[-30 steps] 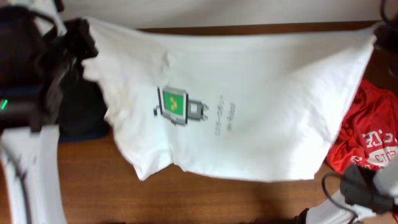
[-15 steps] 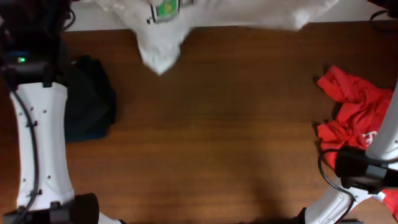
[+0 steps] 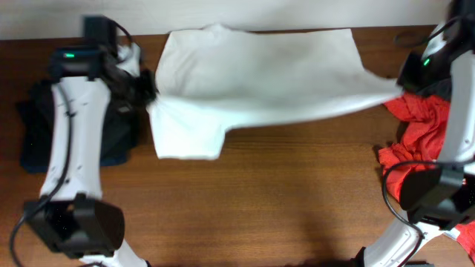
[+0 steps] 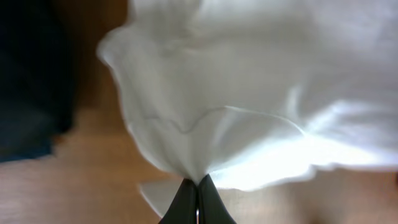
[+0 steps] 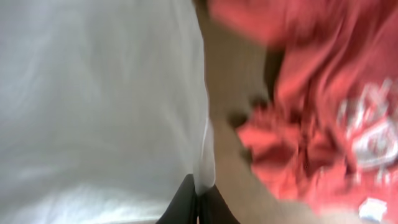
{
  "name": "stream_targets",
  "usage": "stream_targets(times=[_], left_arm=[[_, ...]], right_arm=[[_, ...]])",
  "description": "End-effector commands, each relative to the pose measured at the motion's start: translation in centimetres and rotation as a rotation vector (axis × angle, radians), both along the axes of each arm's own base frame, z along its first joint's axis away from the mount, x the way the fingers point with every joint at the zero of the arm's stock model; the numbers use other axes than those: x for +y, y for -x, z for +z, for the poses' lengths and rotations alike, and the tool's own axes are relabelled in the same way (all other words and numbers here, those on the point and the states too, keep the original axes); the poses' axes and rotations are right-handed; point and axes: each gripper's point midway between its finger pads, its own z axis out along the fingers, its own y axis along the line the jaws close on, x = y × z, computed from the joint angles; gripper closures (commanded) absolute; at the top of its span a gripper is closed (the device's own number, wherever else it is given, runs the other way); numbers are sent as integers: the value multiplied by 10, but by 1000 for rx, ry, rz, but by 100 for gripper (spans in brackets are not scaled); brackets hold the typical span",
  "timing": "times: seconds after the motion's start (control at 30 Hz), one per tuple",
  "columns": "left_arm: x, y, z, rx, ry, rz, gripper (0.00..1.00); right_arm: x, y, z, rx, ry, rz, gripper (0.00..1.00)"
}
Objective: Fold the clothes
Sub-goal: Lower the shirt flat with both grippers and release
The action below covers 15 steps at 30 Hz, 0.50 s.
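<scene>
White shirt (image 3: 267,74) is dropping back into view, stretching across the far table (image 3: 297,200). Left gripper (image 4: 198,188) and right gripper (image 5: 198,194) are pinching it tight; red shirt (image 3: 417,141) is lying, probably crumpled, just beside.

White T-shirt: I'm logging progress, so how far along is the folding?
Done: no fold visible yet. In hand: the soft white T-shirt is stretched between the shut left gripper and right gripper, each pinching an edge. Left: folding it, then the crumpled red T-shirt with white lettering at the right.
</scene>
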Motion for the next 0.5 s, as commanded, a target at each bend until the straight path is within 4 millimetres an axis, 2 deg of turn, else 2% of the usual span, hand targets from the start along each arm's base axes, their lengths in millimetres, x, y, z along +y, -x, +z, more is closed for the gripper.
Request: stream_targets(times=[0.0,0.1,0.2,0.33,0.47], left_arm=[[-19,45,-54,199,21,-95,100],[-15,87,-92,363,7,-102,100],[-4,117,-110,446,-37,-100,100],[13,134,-102,418,-92,-75,100],[24,153,-83,347,-83,-2,100]], right_arm=[[1,36,-52,215,-17,6,96],[12,72,-89,377,-68,15,96],[18,95,-112,464,-98,21,96],[17,118,-126,498,-116,-14,96],[17,137,-123,470,-118,-40,96]])
